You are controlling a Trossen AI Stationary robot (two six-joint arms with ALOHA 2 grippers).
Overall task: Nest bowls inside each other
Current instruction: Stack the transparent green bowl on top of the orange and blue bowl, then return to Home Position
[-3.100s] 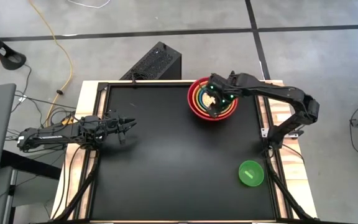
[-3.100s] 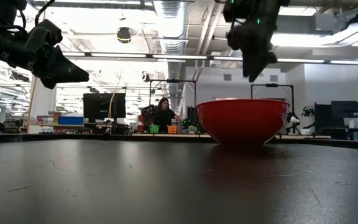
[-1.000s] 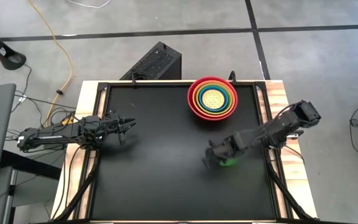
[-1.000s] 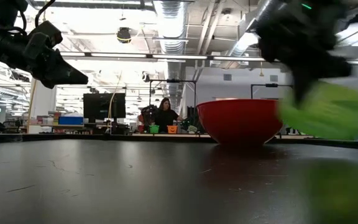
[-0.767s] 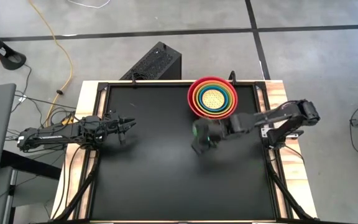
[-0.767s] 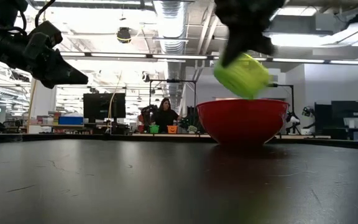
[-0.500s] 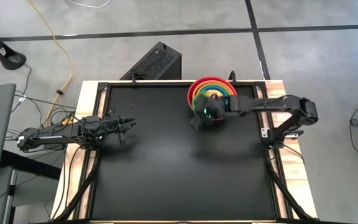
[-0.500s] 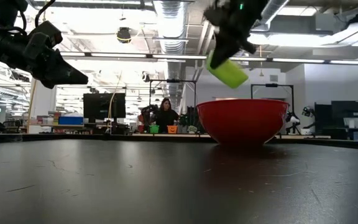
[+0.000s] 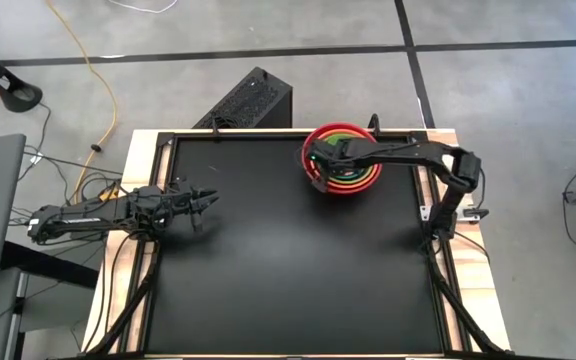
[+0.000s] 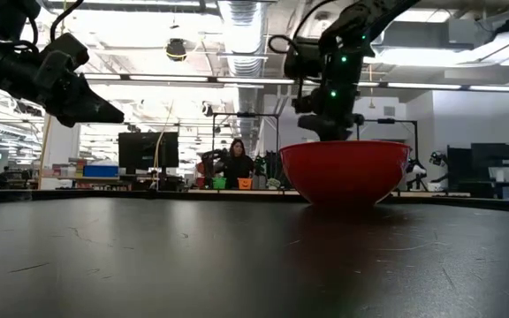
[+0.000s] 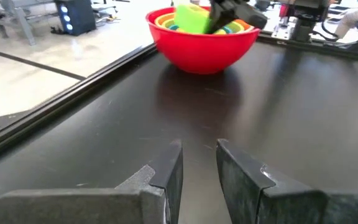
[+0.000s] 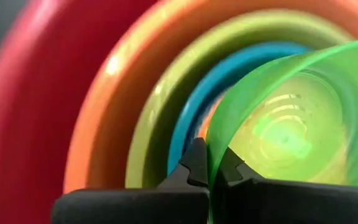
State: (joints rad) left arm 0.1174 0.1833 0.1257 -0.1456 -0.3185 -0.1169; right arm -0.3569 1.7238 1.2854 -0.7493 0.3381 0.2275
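A stack of nested bowls stands at the table's far right: the red bowl (image 9: 312,176) (image 10: 345,172) (image 11: 201,50) outermost, with orange (image 12: 98,118), lime green (image 12: 151,124) and blue (image 12: 188,118) inside. My right gripper (image 9: 320,160) (image 10: 327,128) (image 12: 210,158) hangs over the stack, shut on a small green bowl (image 11: 190,18) (image 12: 291,124). In the low view the gripper hides that bowl. My left gripper (image 9: 208,200) (image 11: 197,155) waits at the table's left, raised, its fingers a little apart and holding nothing. My right gripper pinches the small green bowl's rim (image 12: 211,163), one finger inside the bowl and one outside. The fingers slant down at it from the table's right. The bowl is tilted on its side over the stack's opening; whether it touches the bowls below, I cannot tell.
The black tabletop (image 9: 268,270) lies bare between the arms and toward the near edge. A black case (image 9: 253,100) sits on the floor beyond the far edge. A person (image 10: 232,163) sits far off in the room behind.
My right gripper, staying shut on the small green bowl, has swung from the table's near right toward the far edge, above the tabletop, and arrived over the stack. Its wrist has rolled on the way, and the bowl has turned with it.
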